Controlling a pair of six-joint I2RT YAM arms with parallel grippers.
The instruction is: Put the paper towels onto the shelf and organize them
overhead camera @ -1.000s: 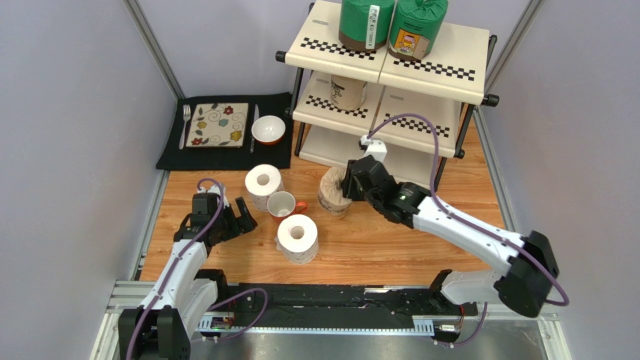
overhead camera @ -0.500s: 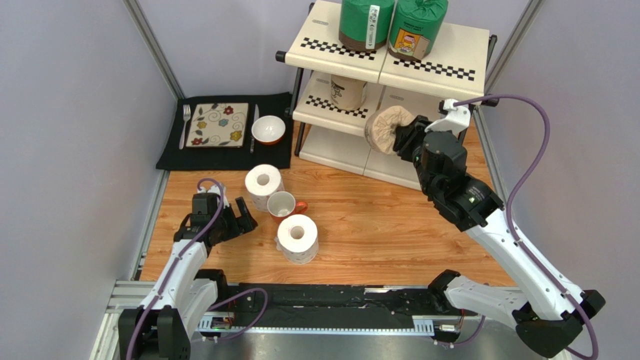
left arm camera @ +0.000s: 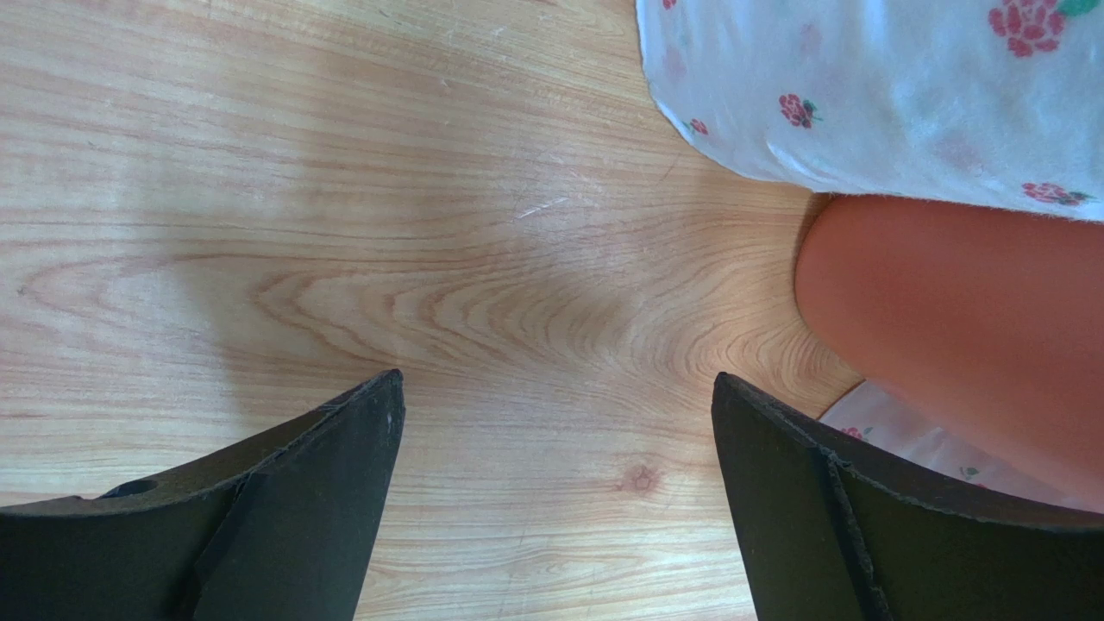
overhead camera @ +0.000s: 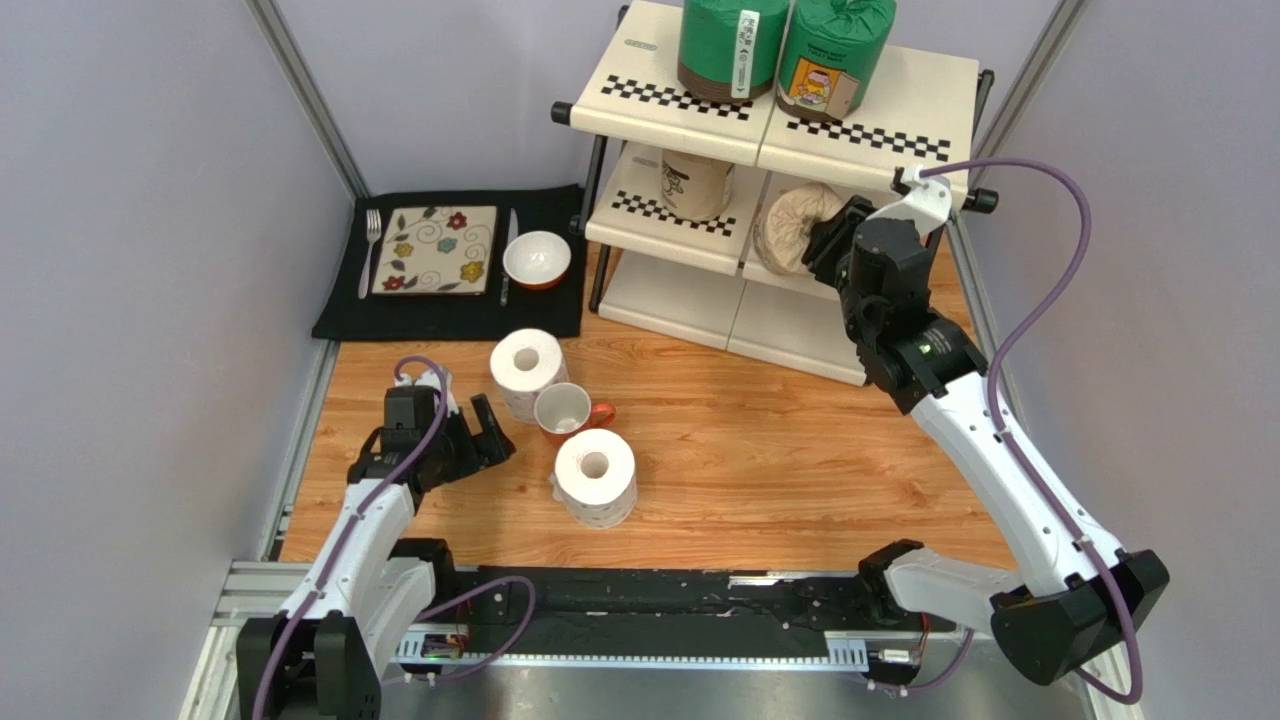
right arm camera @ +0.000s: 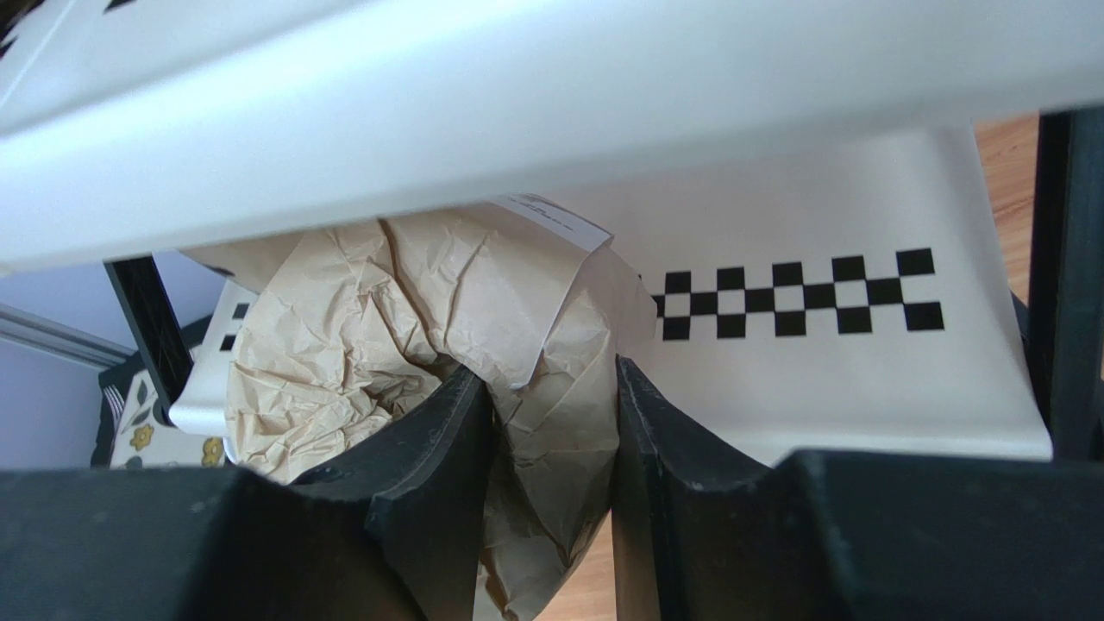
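My right gripper (overhead camera: 824,240) is clamped on a tan-wrapped roll (overhead camera: 789,225), pinching its crumpled wrap between both fingers. It holds the roll at the right half of the shelf's (overhead camera: 887,143) middle tier, under the top panel; I cannot tell whether it rests there. The other tan roll (overhead camera: 696,183) sits on that tier's left half, and two green rolls (overhead camera: 732,42) stand on the top tier. My left gripper (overhead camera: 478,435) hangs wide open and empty over the surface (overhead camera: 781,450), well in front of the shelf, near two white rolls (overhead camera: 528,365).
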